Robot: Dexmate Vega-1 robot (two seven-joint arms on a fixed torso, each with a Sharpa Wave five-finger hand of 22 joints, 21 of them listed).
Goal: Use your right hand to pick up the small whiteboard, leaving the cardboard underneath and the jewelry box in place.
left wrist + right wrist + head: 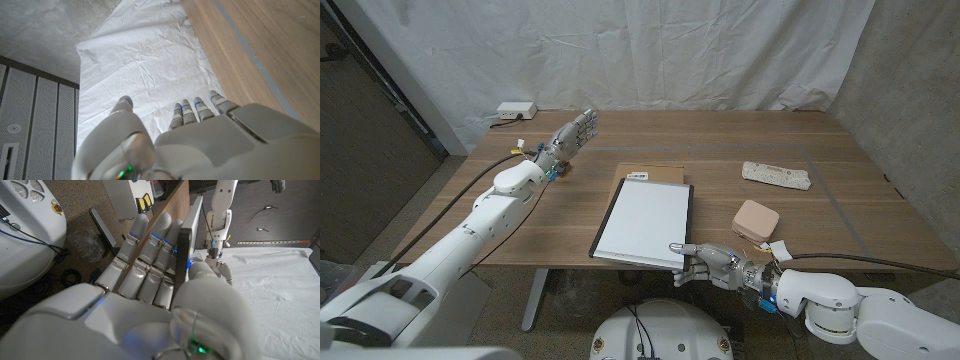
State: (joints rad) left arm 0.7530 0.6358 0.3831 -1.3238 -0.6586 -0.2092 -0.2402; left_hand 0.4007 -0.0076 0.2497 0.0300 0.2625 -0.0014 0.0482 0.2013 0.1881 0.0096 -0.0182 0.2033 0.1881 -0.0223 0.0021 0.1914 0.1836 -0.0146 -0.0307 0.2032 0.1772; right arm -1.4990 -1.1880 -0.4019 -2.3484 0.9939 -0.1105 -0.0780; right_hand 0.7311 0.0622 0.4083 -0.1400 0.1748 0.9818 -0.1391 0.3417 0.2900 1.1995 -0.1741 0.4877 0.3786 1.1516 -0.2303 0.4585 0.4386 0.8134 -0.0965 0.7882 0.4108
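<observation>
The small whiteboard, white with a dark frame, is held up near the table's front edge above a piece of cardboard that pokes out beyond its far end. My right hand grips its near right corner. In the right wrist view the fingers reach under the whiteboard's edge and the thumb lies on top. The pink jewelry box sits just right of the board, apart from it. My left hand is raised over the far left of the table, fingers spread and holding nothing; in its wrist view the left hand also holds nothing.
A patterned pouch lies at the far right of the table. A white box with a cable sits at the far left corner. A small white tag lies near my right wrist. White cloth hangs behind the table.
</observation>
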